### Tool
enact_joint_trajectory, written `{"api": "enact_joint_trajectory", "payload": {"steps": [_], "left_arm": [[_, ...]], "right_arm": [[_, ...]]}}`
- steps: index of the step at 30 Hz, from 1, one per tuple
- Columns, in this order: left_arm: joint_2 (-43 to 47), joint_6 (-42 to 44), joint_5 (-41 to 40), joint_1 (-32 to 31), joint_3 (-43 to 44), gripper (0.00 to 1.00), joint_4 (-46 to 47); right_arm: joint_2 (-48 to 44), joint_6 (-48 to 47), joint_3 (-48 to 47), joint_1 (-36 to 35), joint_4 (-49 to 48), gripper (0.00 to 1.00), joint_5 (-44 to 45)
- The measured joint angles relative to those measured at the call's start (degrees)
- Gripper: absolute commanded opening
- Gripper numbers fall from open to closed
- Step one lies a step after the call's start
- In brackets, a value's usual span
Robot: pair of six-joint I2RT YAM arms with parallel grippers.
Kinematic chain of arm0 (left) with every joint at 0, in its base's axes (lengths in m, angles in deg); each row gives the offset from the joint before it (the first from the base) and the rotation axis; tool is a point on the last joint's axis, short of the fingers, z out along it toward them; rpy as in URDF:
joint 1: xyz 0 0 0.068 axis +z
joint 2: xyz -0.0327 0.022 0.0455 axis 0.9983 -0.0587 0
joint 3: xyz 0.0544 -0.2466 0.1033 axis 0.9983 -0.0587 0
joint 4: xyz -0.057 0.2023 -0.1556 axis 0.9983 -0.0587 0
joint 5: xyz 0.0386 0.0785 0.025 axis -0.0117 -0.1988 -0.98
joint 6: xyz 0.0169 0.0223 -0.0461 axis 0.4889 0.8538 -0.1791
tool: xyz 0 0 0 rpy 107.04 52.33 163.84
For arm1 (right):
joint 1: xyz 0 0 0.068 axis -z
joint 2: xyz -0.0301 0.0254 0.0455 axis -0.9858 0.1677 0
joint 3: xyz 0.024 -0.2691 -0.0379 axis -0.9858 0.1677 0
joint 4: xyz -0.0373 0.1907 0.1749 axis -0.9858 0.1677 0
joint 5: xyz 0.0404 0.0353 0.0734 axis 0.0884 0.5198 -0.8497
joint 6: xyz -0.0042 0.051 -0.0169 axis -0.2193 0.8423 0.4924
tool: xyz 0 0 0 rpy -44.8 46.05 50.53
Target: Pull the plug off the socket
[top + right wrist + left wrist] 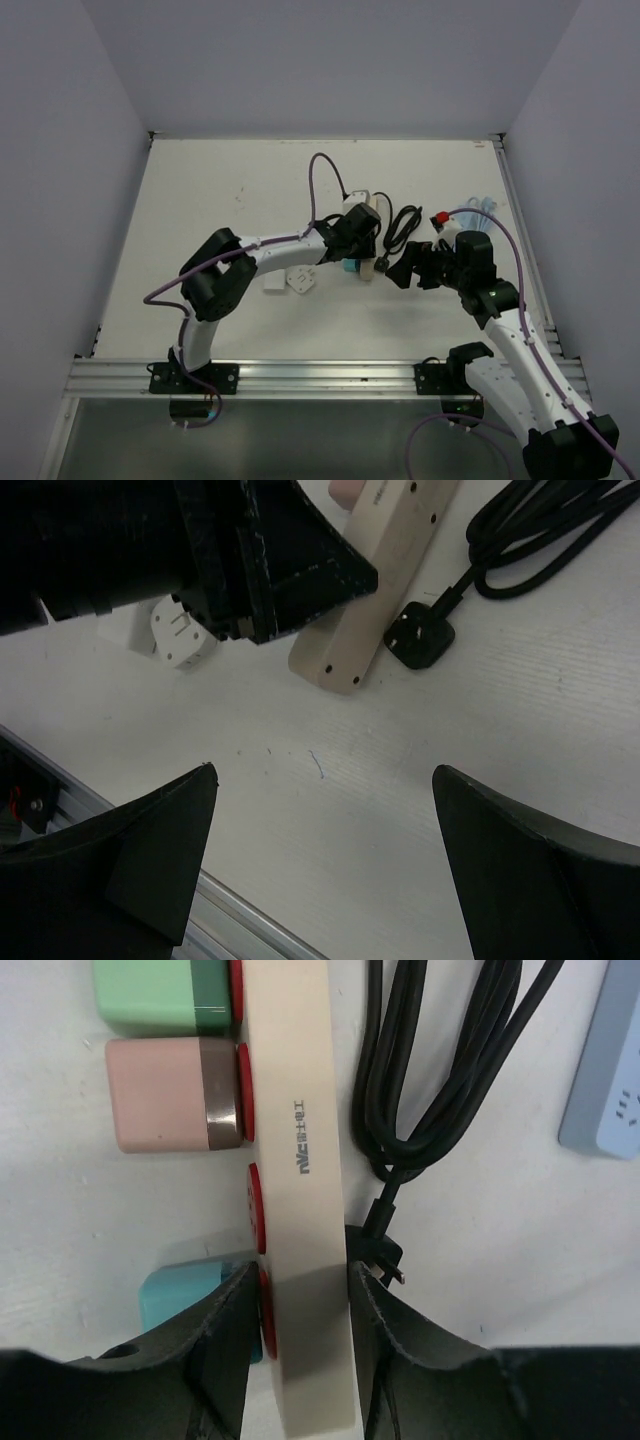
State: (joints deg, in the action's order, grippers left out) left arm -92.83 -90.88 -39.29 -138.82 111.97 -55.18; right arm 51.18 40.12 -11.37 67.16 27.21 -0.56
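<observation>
The socket is a cream power strip with red outlet faces, lying on its side on the table. Pink, green and teal adapters sit in its outlets. The black plug lies loose on the table beside the strip's back, its pins bare and its cable coiled. My left gripper straddles the strip's near end, jaws slightly open, with a thin gap on the red-face side. My right gripper hangs wide open over bare table, just short of the plug.
A white adapter and a small white block lie left of the strip. A pale blue power strip sits at the right, near a red-topped item. The aluminium rail runs along the near edge.
</observation>
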Motion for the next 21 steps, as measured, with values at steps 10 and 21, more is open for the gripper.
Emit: {"api": "enact_joint_trajectory", "payload": {"steps": [10, 21], "left_arm": [[6.0, -2.0, 0.8, -2.3, -3.1, 0.89, 0.1], [26.8, 3.8, -1.4, 4.5, -7.3, 1.0, -1.6]], "right_arm": [[-0.4, 0.0, 0.0, 0.0, 0.1, 0.93, 1.0], [3.9, 0.2, -2.5, -0.2, 1.7, 0.9, 4.6]]}}
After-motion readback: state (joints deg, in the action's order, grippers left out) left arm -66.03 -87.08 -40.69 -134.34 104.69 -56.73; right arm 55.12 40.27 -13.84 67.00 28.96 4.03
